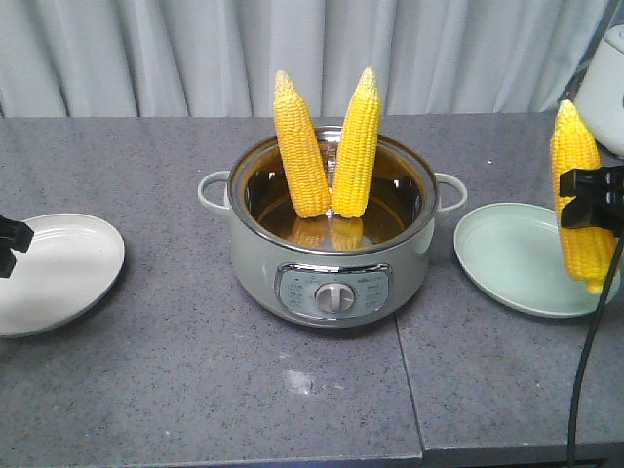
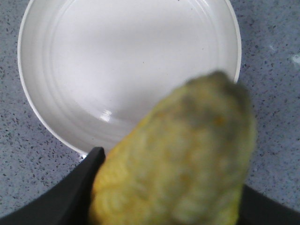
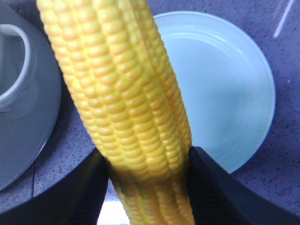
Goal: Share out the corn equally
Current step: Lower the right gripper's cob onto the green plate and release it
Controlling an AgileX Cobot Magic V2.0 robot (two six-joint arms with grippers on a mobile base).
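Observation:
Two corn cobs (image 1: 302, 146) (image 1: 357, 144) stand upright, tips up, leaning in the grey electric pot (image 1: 255, 255). My right gripper (image 1: 589, 199) (image 3: 147, 164) is shut on a third corn cob (image 1: 577, 156) (image 3: 122, 93), held upright over the near edge of the pale green plate (image 1: 517, 258) (image 3: 225, 93). At the far left, my left gripper (image 1: 8, 242) (image 2: 168, 187) is shut on a blurred yellow corn cob (image 2: 178, 159) above the white plate (image 1: 58, 263) (image 2: 117, 61). That cob is out of frame in the front view.
The pot's side handles (image 1: 213, 189) (image 1: 450, 191) stick out towards both plates. A white appliance (image 1: 609, 88) stands at the back right corner. A black cable (image 1: 585, 370) hangs below the right gripper. A seam (image 1: 409, 390) runs through the grey stone tabletop.

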